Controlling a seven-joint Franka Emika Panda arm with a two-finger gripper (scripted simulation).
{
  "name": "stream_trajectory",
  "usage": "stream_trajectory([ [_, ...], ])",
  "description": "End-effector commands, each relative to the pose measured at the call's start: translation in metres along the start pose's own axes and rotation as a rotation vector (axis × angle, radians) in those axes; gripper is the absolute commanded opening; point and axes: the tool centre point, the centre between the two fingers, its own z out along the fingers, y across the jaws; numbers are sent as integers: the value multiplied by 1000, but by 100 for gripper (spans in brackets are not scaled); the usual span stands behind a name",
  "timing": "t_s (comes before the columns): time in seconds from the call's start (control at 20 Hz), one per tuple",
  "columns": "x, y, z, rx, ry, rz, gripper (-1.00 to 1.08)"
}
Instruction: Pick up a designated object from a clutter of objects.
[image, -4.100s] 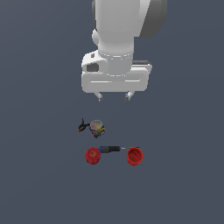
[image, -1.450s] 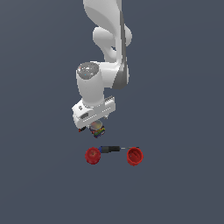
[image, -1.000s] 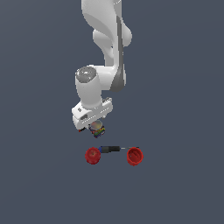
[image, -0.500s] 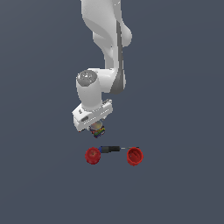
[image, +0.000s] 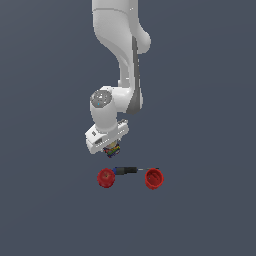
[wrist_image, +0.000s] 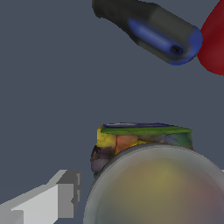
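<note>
Item outside the task: one supporting surface only, recorded here as the table (image: 210, 215).

Exterior view: the table is a flat, matt, dark slate blue-grey. It runs to all four borders of the picture. The tone is even from side to side, and the finish is plain and of one colour.

Wrist view: the same table (wrist_image: 43, 87) shows as the background, in the same blue-grey and with the same even, matt finish. It is seen from much closer.

Whether this surface is a raised top or ground level cannot be told from either view.
</note>
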Motion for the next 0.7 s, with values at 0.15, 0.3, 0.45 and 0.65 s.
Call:
stream_trajectory([
  [0.15, 0, 0, 2, -1, 1, 0, -100],
  [0.3, 0, 0, 2, -1, 1, 0, -100],
  [0.45, 0, 0, 2, -1, 1, 0, -100],
  [0.65, 0, 1, 0, -2, 2, 1, -100],
])
